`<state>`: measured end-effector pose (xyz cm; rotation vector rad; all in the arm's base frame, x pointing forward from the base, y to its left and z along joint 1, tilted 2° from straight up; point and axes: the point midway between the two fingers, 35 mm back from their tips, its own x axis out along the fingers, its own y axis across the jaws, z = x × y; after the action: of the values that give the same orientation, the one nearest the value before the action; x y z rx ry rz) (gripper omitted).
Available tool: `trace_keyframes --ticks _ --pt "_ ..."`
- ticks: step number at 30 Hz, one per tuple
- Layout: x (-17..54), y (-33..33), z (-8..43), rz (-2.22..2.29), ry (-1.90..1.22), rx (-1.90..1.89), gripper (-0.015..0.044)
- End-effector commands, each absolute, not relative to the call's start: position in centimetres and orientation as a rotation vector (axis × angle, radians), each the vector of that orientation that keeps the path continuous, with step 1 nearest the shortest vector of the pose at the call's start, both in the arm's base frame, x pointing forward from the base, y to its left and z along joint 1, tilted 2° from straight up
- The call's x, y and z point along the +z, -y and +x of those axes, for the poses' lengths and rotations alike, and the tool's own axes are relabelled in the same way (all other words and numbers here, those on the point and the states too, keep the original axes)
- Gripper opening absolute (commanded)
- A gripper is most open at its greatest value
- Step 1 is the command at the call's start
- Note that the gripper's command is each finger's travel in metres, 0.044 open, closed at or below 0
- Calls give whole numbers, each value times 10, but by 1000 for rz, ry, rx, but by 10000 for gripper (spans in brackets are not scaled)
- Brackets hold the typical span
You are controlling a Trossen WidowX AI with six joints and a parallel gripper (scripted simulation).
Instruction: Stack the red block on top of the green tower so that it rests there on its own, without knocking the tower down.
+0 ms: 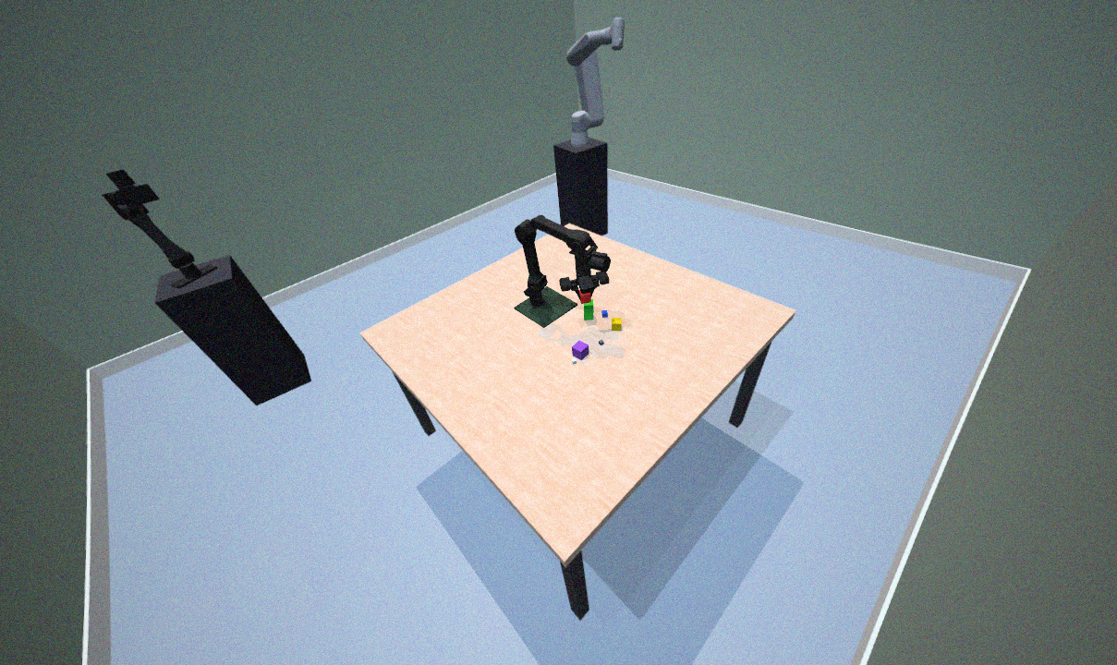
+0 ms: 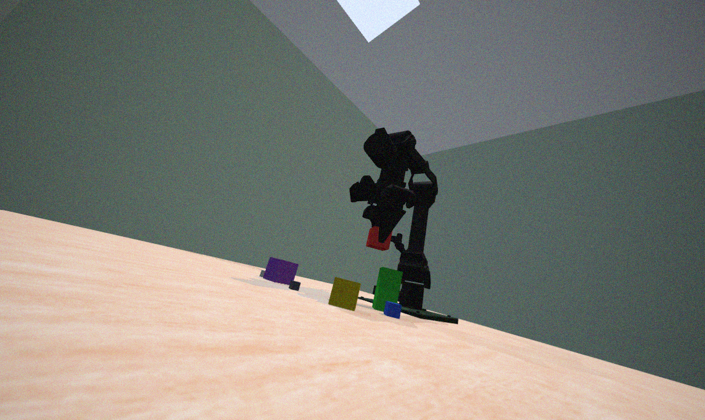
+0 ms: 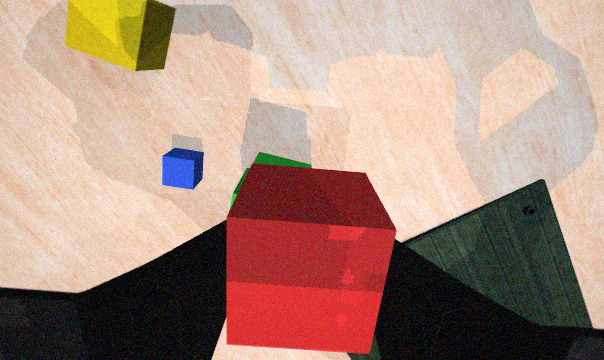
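Observation:
The red block (image 1: 585,298) (image 2: 376,240) (image 3: 309,260) is held in the air above the green tower. My gripper (image 2: 381,234) (image 3: 304,231) is shut on the red block, one black finger on each side of it. The green tower (image 1: 588,310) (image 2: 388,289) (image 3: 278,160) stands upright on the table. In the exterior view a gap shows between the red block's underside and the tower's top, and the block sits slightly to the left of the tower. In the wrist view the red block hides most of the tower.
A small blue cube (image 1: 604,313) (image 2: 392,310) (image 3: 179,170) lies close to the tower. A yellow block (image 1: 616,324) (image 2: 344,294) (image 3: 112,32) lies farther out. A purple block (image 1: 580,350) (image 2: 280,270) lies with a small dark cube (image 1: 600,342) (image 2: 294,285) near it. The dark base plate (image 3: 512,260) is beside the tower.

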<state>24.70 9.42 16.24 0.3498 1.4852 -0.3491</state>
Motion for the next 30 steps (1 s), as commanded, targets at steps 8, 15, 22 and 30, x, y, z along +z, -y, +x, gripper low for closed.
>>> trace_keyframes --ticks 8,15,22,30 --pt "160 -127 226 350 -1490 -357 0" --pt "150 -127 226 350 -1490 -357 0" --pt "130 -126 227 350 -1490 -357 0" --pt "122 -126 227 350 -1490 -357 0"
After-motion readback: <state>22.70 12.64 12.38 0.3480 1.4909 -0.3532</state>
